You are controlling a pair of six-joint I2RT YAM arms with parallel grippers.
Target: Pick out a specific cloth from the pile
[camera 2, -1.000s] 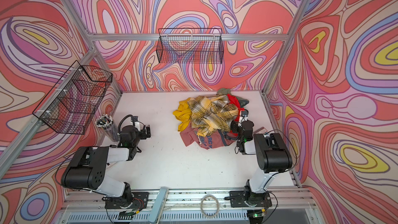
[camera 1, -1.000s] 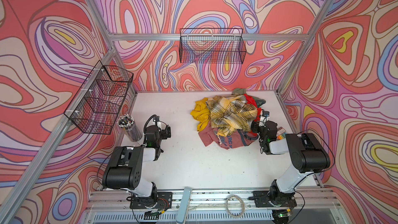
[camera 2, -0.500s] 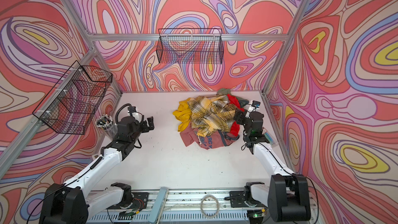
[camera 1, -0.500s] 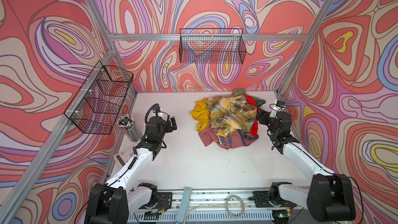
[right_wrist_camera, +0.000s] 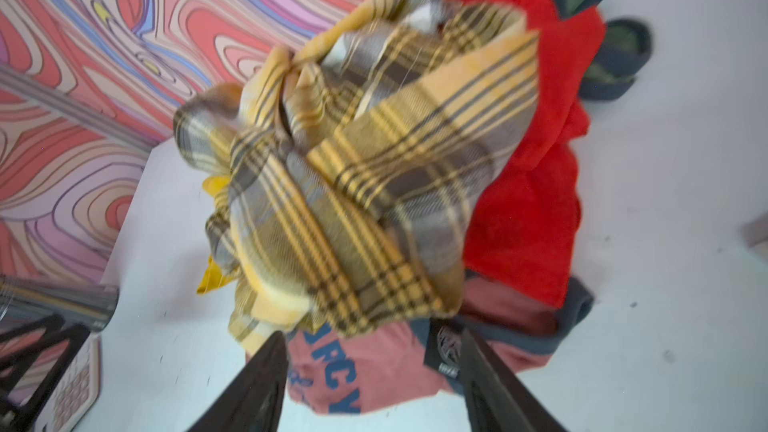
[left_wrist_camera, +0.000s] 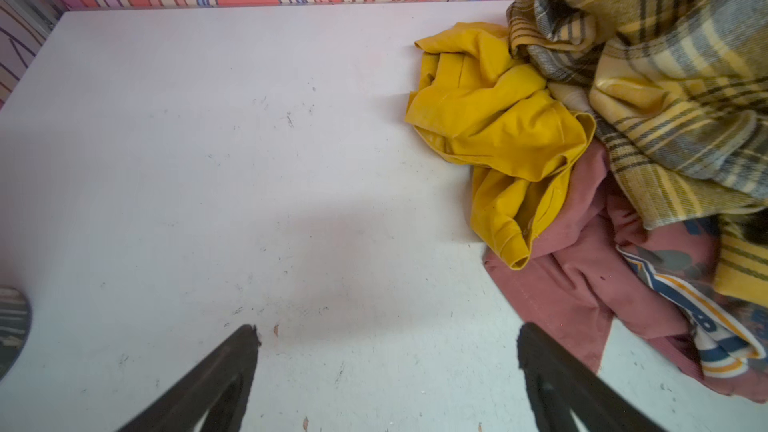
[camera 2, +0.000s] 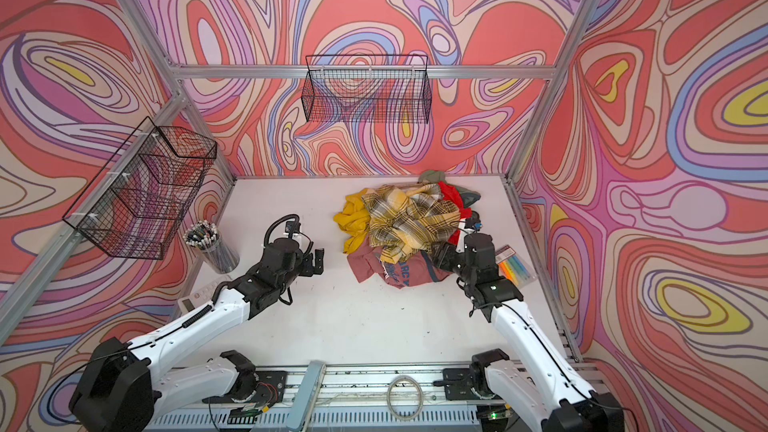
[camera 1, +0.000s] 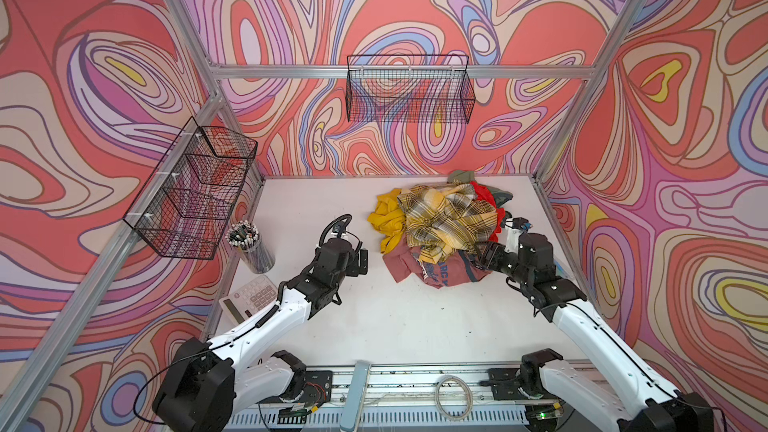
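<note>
Cloth first: the dusty-pink T-shirt (camera 1: 451,274) with blue lettering lies on the desk (camera 1: 395,326) at the near edge of the pile (camera 1: 432,238). It is mostly buried under the plaid shirt (camera 2: 409,218), with only its printed front and grey-blue collar showing.

At the far left, the pen cup (camera 1: 249,243) and the calculator (camera 1: 249,299) sit where they did a second ago. My left arm has unfolded from its tucked pose and moved up and to the right. The left pincer (left_wrist_camera: 386,334) hangs over bare desk, clear of the pile on its left side, jaws spread wide and holding nothing.

In the pile, the mustard cloth (camera 1: 386,218) is on the left flank, the plain rose cloth (camera 1: 399,261) below it and the red cloth (camera 1: 484,197) on the right. None of it has shifted in the last second.

The right arm made the bigger move. Half a second ago it was beside the red cloth; now the right pincer (right_wrist_camera: 372,336) has swung up and across to the pile's near right corner. In the blurred right wrist view its jaws straddle the lettered front. They stand part open, narrower than the left's, and I see nothing pinched yet.

I judge the reach still under way and the grasp next. The plaid hem hangs just above the tips, so I'd go in low to avoid catching it too
</note>
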